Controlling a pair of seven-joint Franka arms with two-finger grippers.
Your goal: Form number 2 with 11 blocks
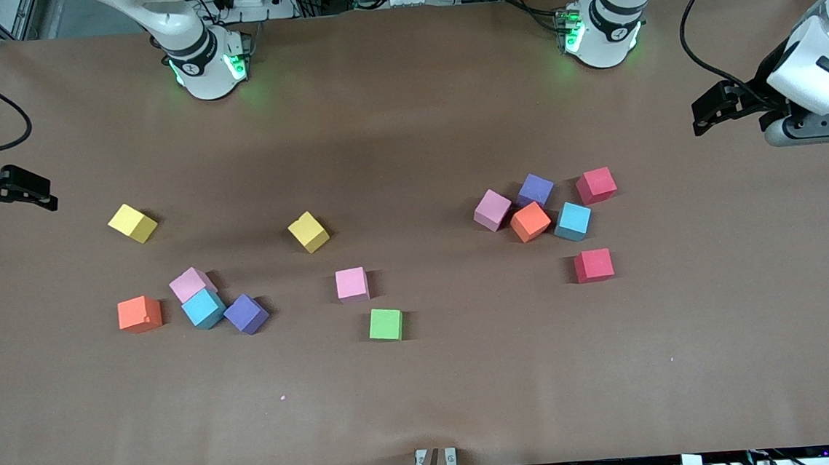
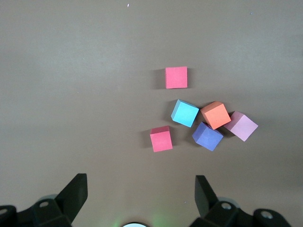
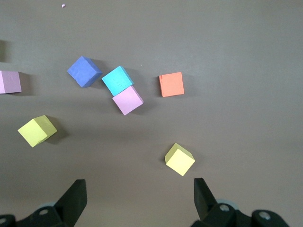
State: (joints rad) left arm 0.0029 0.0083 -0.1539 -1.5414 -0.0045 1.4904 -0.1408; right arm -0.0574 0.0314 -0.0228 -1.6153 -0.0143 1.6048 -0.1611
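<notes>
Front view, at the start of the task: no number 2 is formed, and all eleven placements remain. Right gripper (image 1: pixel 36 197) hangs released at the table edge, waiting. The blocks lie scattered: seven toward the right arm's end of the green cube (image 1: pixel 386 324), six clustered (image 1: pixel 530 221) toward the left arm's end. Left gripper (image 1: pixel 705 116) is likewise released, empty.

Both white arms (image 1: pixel 190 44) have green-lit bases, black wrist hardware, black cables and black fingers (image 2: pixel 75 194).
</notes>
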